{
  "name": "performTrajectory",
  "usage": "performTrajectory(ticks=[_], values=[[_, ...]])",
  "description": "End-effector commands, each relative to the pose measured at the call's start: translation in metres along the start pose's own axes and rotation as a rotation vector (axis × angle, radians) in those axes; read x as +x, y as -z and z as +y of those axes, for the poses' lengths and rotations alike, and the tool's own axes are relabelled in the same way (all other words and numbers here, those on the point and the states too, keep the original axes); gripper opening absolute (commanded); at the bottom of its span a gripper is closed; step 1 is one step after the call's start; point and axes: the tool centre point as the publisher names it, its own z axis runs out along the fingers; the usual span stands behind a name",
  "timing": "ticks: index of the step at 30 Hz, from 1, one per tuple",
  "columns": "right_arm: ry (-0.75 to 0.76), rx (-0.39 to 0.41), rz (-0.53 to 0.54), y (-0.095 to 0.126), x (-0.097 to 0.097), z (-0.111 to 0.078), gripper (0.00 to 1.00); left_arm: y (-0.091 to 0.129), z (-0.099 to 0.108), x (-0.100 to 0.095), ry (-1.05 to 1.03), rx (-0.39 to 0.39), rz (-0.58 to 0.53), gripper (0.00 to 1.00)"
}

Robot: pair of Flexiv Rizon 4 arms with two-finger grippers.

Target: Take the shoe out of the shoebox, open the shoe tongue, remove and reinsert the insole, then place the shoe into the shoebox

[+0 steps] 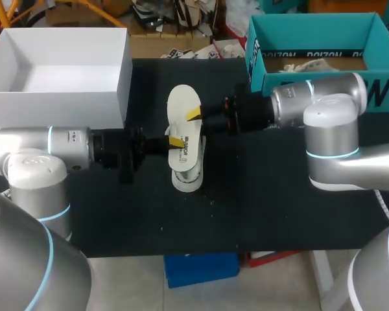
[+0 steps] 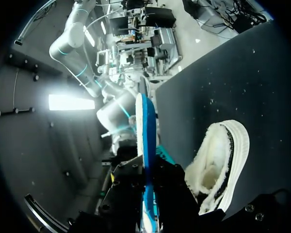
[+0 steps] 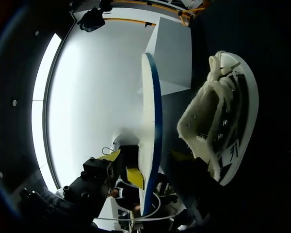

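Insole (image 1: 183,124) was out of the shoe (image 1: 188,173) and held in the air directly above it, white face up, blue underside down.

Left gripper (image 1: 175,141) came in from the shoe's left-arm side and pinched the insole near the part over the shoe. The left wrist view had the insole (image 2: 144,141) edge-on, running straight between its dark fingers with both close against it.

Right gripper (image 1: 194,115) came in from the opposite side of the shoe and clamped the insole's edge a bit further along. Its wrist view also had the insole (image 3: 149,121) edge-on, running into the gripper.

The two grippers sat near each other, both above the shoe.

Shoe was on the black table (image 1: 272,214), outside both boxes. Its fleecy lining showed at the opening in the left wrist view (image 2: 220,165) and the right wrist view (image 3: 218,131), just beside the insole in each.

White box (image 1: 58,97) stood beyond the shoe on the left-arm side, well apart. It also showed in the right wrist view (image 3: 173,53), past the insole tip.

Teal shoebox (image 1: 311,21) stood beyond the shoe on the right-arm side, open, with paper inside.
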Motion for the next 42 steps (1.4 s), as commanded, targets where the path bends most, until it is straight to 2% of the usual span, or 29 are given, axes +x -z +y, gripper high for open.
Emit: performTrajectory(ticks=[1,5,6,8,19,20,21,25,27,32,35,38,40,42], values=[[0.000,0.000,0.002,-0.005,-0.002,0.003,0.47,-0.001,-0.001,0.000,-0.002,-0.003,0.003,0.00],[-0.001,0.003,0.000,-0.006,-0.004,0.006,0.37,-0.001,-0.001,0.000,-0.002,-0.003,0.003,0.00],[-0.001,0.005,-0.001,-0.006,-0.004,0.007,0.31,-0.001,-0.001,0.000,-0.002,-0.003,0.003,0.00],[0.000,0.010,-0.003,-0.007,-0.004,0.008,0.00,-0.001,-0.001,0.000,-0.002,-0.003,0.003,0.00],[0.002,0.016,-0.005,-0.007,-0.004,0.009,0.00,-0.001,-0.001,-0.001,-0.003,0.000,0.005,0.00],[0.002,0.016,-0.005,-0.007,-0.004,0.009,0.00,0.000,-0.001,-0.002,-0.008,0.000,0.056,0.79],[0.002,0.016,-0.005,-0.007,-0.004,0.009,0.00,0.000,-0.001,-0.003,-0.017,0.006,0.078,1.00],[0.002,0.016,-0.005,-0.007,-0.004,0.009,0.00,0.009,-0.001,-0.009,-0.078,0.036,0.225,1.00],[0.002,0.016,-0.005,-0.007,-0.004,0.009,0.00,0.021,0.000,-0.014,-0.146,0.065,0.359,1.00],[0.002,0.016,-0.005,-0.007,-0.004,0.009,0.00,0.050,0.004,-0.025,-0.247,0.117,0.567,1.00],[0.002,0.016,-0.005,-0.007,-0.004,0.009,0.00,0.059,0.004,-0.031,-0.332,0.154,0.698,1.00],[0.002,0.016,-0.005,-0.007,-0.004,0.009,0.00,0.061,0.000,-0.038,-0.446,0.188,0.847,1.00],[0.002,0.016,-0.005,-0.007,-0.004,0.009,0.00,0.059,-0.002,-0.041,-0.557,0.176,0.976,1.00],[0.002,0.016,-0.005,-0.007,-0.004,0.009,0.00,0.054,-0.007,-0.048,-0.619,0.180,1.050,1.00]])
